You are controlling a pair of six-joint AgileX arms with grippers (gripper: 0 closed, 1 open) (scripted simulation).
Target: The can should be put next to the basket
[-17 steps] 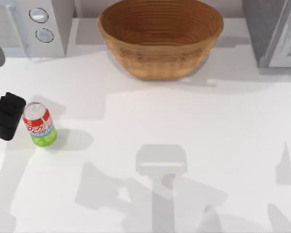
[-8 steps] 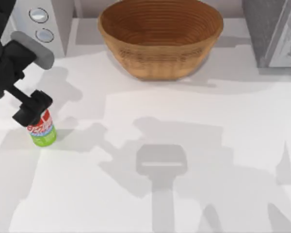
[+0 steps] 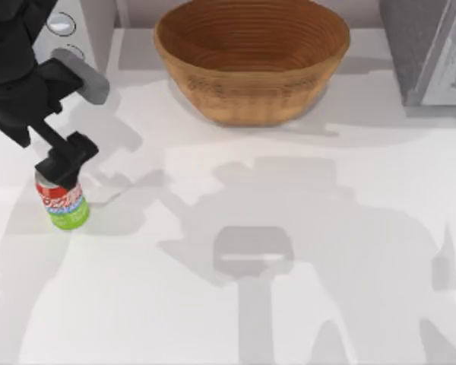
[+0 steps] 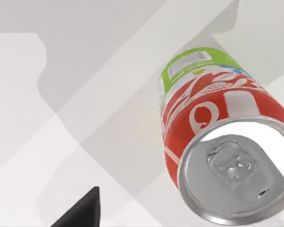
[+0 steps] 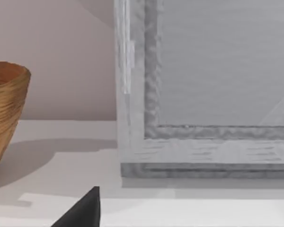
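Observation:
The can [image 3: 63,205], red above and lime-green below, stands upright near the table's left side. My left gripper [image 3: 64,169] hangs right over its silver top, open and not holding it. From the left wrist the can [image 4: 217,142] is seen from above, with one dark fingertip [image 4: 83,213] off to its side and apart from it. The tan wicker basket [image 3: 251,91] sits at the back centre, far from the can. In the right wrist view, a dark fingertip [image 5: 85,210] of my open right hand shows near the basket's side [image 5: 7,109].
A white appliance with two round knobs [image 3: 76,46] stands at the back left, close behind my left arm. A grey box-like appliance [image 3: 425,49] fills the back right corner and faces the right wrist [image 5: 203,94]. White tabletop [image 3: 289,228] lies between can and basket.
My left arm has swung in from the table's left edge and its gripper has moved from beside the can to over its top. The can has stayed in place.

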